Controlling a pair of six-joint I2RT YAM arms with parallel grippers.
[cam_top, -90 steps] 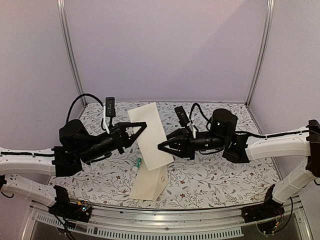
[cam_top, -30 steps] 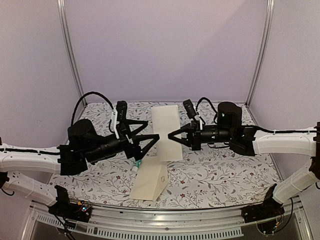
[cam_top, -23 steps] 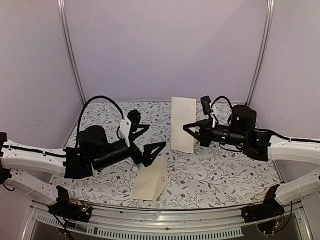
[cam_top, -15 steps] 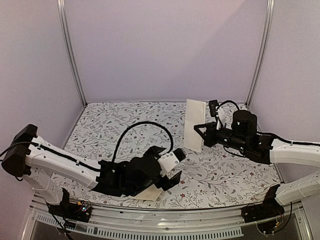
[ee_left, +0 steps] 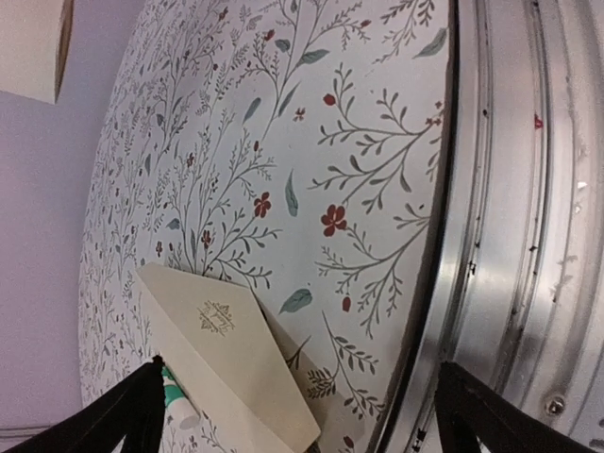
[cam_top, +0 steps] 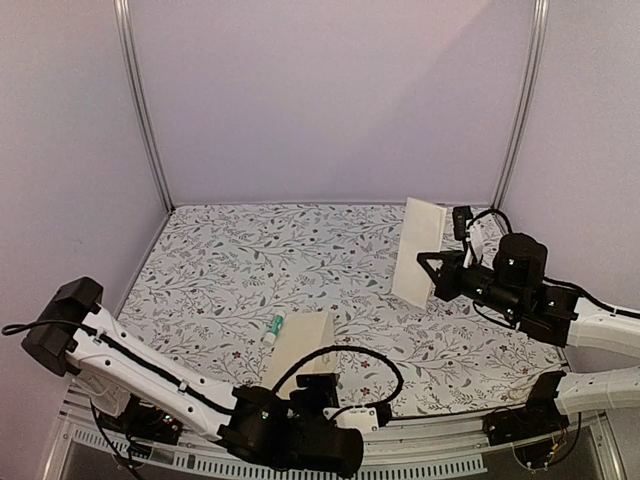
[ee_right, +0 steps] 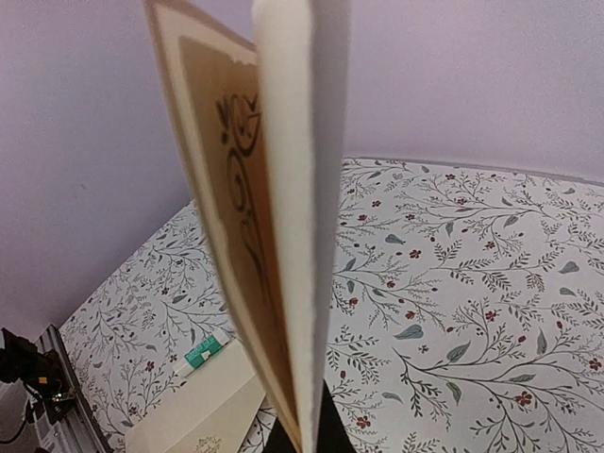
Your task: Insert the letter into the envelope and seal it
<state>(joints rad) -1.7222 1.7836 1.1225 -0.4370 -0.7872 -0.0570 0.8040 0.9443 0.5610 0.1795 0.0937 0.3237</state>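
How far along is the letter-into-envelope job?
Done: the letter is folded and lifted off the table. In hand: the right gripper holds it upright in the air, well apart from the envelope, which lies flat near the front edge. The left gripper is open and holds nothing. Left: inserting the letter and sealing.

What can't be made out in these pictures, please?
Print on the tan bordered paper letter: edge-on in the right wrist view, blank back in the top view.
Near end of the cream paper envelope: under the left arm in the top view.
Small green-and-white tube: too small in the top view, partly behind the gripper's finger in the left wrist view.
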